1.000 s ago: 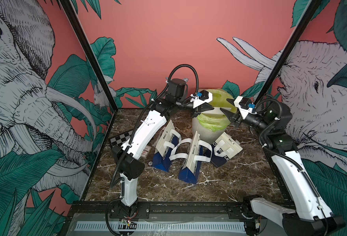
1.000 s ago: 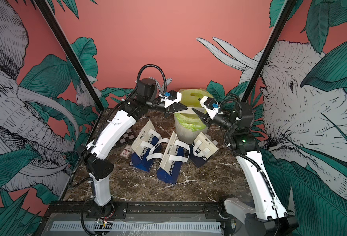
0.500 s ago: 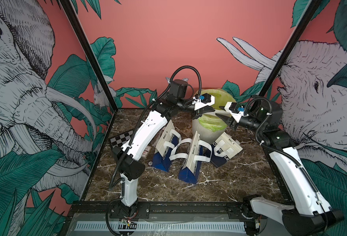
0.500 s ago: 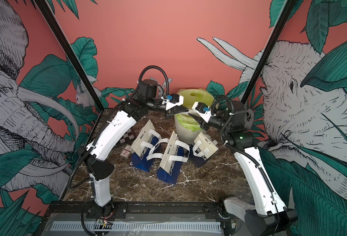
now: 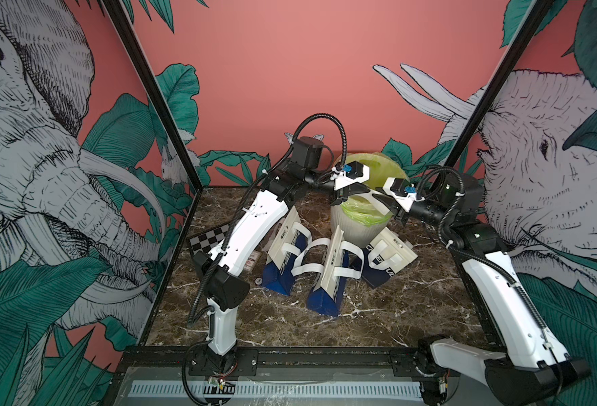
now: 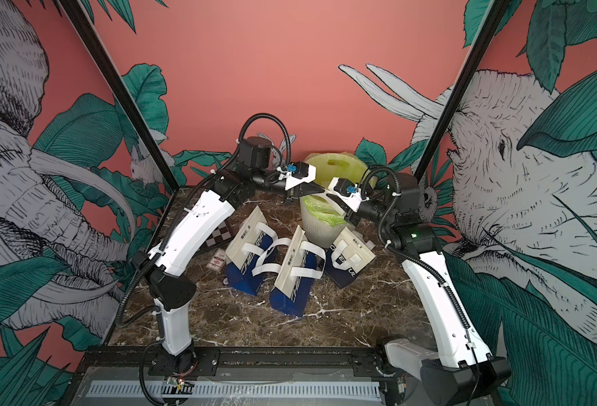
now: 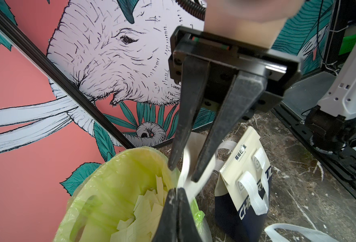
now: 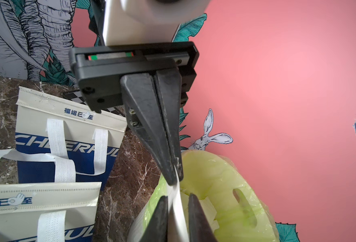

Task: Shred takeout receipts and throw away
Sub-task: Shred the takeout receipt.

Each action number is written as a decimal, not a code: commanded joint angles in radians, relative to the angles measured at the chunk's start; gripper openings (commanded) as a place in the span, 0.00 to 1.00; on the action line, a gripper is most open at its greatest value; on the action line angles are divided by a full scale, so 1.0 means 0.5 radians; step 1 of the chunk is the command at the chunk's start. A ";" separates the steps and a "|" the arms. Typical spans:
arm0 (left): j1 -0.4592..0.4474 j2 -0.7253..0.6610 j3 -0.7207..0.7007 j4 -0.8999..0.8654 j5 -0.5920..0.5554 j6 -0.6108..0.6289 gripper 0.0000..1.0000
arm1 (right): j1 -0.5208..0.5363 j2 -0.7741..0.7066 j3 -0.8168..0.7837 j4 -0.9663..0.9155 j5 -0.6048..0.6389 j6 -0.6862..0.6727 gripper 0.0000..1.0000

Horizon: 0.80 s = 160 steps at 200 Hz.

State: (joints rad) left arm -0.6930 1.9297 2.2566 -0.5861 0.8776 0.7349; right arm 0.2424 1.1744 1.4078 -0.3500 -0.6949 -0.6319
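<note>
The left hand [image 8: 174, 178] pinches 1 white receipt [image 8: 176, 201] over the green-lined bin [image 5: 357, 233] at 12 o'clock on the tabletop [image 5: 395, 316]. The right hand [image 7: 183, 175] is narrow around it, with a small gap.

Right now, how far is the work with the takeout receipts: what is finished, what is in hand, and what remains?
Done: many torn pieces lie in the green-lined bin. In hand: the left pincer is shut on a white receipt strip above the bin, and the right pincer has its jaws around that strip, not yet pinching. Left: tear this strip and drop it in.
</note>
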 commanded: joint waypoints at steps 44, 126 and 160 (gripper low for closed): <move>-0.001 -0.083 0.052 -0.044 0.056 0.053 0.00 | 0.006 0.008 0.068 0.083 0.005 0.000 0.10; 0.078 -0.032 0.034 0.406 0.356 -0.496 0.00 | 0.046 -0.094 -0.127 0.272 0.172 -0.211 0.00; 0.219 0.122 -0.002 1.546 0.682 -1.690 0.00 | 0.057 -0.185 -0.329 0.491 0.178 -0.287 0.00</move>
State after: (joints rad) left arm -0.6449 1.9686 2.2498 -0.3027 1.0794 0.3393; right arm 0.2718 1.1099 1.3182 -0.1440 -0.6201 -0.7181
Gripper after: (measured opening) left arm 0.047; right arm 0.047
